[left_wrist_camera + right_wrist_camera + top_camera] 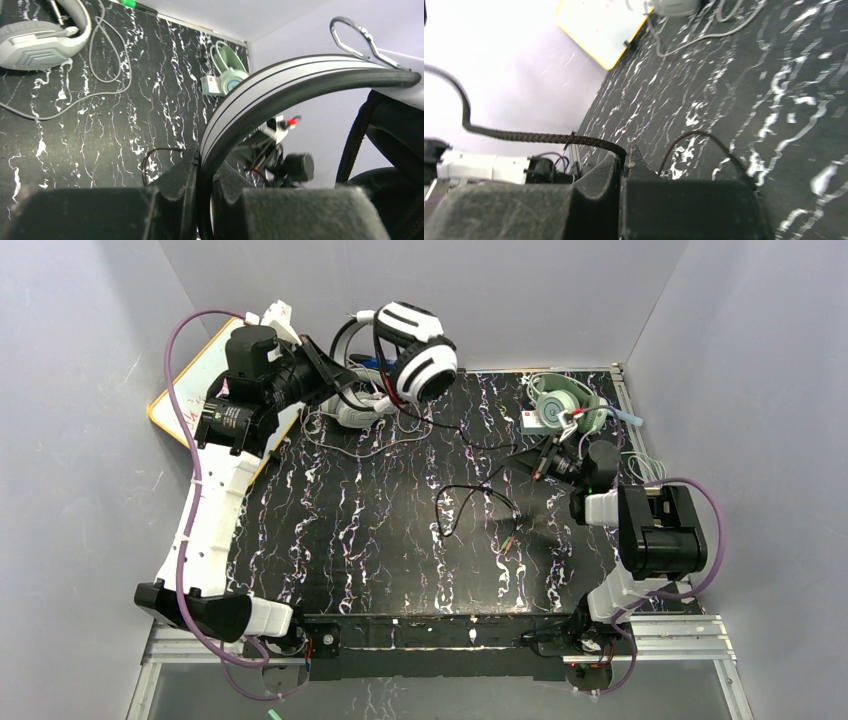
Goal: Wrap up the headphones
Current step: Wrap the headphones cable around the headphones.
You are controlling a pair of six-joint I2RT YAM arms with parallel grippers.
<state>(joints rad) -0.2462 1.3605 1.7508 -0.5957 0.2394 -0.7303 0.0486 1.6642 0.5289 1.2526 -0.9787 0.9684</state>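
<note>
Boldly striped black-and-white headset (422, 358), curved headband (280, 85), braided cable (524, 136).

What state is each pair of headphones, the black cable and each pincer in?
left pincer, shut on the black-and-white headphones at the headband.
right pincer, shut on the black cable.
black-and-white headphones, held up, unwrapped.
black cable, loose, trailing over the table.
grey headphones, lying on the table, unwrapped.
mint-green headphones, lying on the table; wrapping unclear.
</note>
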